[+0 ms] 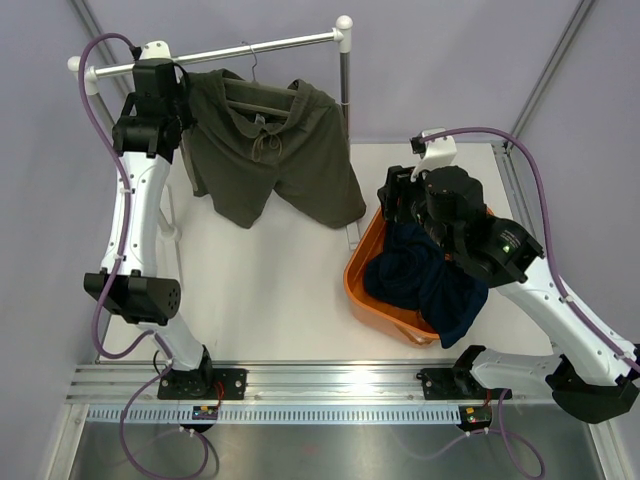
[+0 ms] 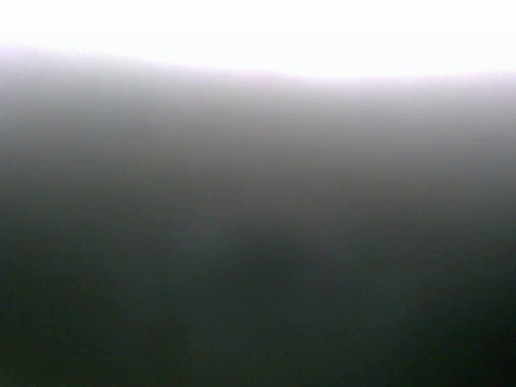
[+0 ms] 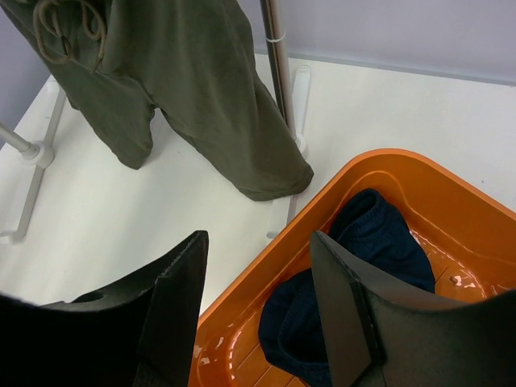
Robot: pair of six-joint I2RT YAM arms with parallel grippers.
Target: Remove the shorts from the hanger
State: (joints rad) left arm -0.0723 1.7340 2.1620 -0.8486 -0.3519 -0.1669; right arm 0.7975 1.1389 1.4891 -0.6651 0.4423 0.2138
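The olive-green shorts (image 1: 270,160) hang by the waistband on a hanger (image 1: 262,96) hooked over the white rail (image 1: 240,47), drawstring facing front. Their legs also show in the right wrist view (image 3: 193,89). My left gripper (image 1: 185,100) is raised against the left end of the waistband. Its fingers are hidden, and the left wrist view is only a dark blur. My right gripper (image 1: 395,195) is open and empty above the orange basket (image 1: 365,285), its gap (image 3: 258,242) over the basket's rim (image 3: 451,185), well apart from the shorts.
The basket holds dark navy clothing (image 1: 430,275), also seen in the right wrist view (image 3: 379,242). The rack's upright pole (image 1: 346,90) stands between the shorts and the basket, its white base feet (image 3: 32,153) on the table.
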